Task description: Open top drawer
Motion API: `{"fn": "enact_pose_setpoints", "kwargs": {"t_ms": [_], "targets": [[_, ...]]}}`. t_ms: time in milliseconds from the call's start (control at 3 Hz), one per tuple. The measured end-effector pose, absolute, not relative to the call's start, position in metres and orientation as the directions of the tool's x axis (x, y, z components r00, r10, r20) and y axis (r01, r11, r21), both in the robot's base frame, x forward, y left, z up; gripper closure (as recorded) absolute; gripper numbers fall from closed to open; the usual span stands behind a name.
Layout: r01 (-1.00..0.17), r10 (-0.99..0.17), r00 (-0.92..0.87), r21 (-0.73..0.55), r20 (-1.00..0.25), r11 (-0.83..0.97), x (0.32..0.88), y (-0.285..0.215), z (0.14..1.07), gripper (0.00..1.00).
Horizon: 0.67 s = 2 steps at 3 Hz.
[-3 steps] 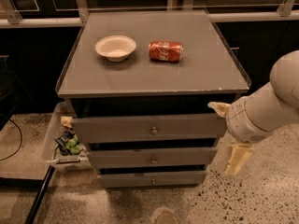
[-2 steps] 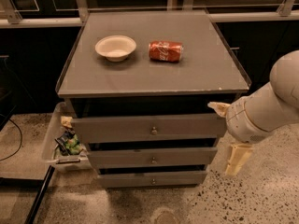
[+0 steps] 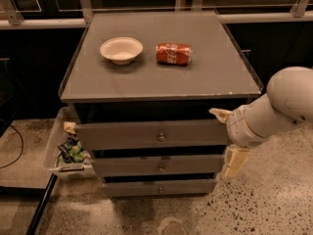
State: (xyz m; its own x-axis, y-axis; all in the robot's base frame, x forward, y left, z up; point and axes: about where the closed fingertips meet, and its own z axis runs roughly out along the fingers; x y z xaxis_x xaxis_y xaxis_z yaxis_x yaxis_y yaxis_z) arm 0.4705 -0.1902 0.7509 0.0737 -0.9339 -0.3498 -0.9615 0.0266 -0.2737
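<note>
The top drawer (image 3: 122, 135) is the widest grey front of the cabinet, just under the tabletop, with a small round metal knob (image 3: 161, 137) at its centre. Its front stands a little forward of the two narrower drawers below it. My gripper (image 3: 226, 139) is at the drawer's right end, beside the cabinet's right front corner, well right of the knob. Its two cream fingers are spread apart, one at the drawer's top edge (image 3: 220, 114) and one lower down (image 3: 234, 162). It holds nothing.
On the cabinet top (image 3: 215, 77) are a white bowl (image 3: 121, 49) and a red soda can (image 3: 173, 53) lying on its side. A clear bin (image 3: 53, 151) with trash stands on the floor left of the cabinet. A dark counter and railing run behind.
</note>
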Motion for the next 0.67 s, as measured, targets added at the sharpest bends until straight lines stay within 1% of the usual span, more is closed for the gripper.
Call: {"fn": "enact_pose_setpoints", "kwargs": {"t_ms": [667], "targets": [[-0.941, -0.891, 0.18, -0.337, -0.416, -0.033, 0.514, -0.182, 0.707, 0.0]]}}
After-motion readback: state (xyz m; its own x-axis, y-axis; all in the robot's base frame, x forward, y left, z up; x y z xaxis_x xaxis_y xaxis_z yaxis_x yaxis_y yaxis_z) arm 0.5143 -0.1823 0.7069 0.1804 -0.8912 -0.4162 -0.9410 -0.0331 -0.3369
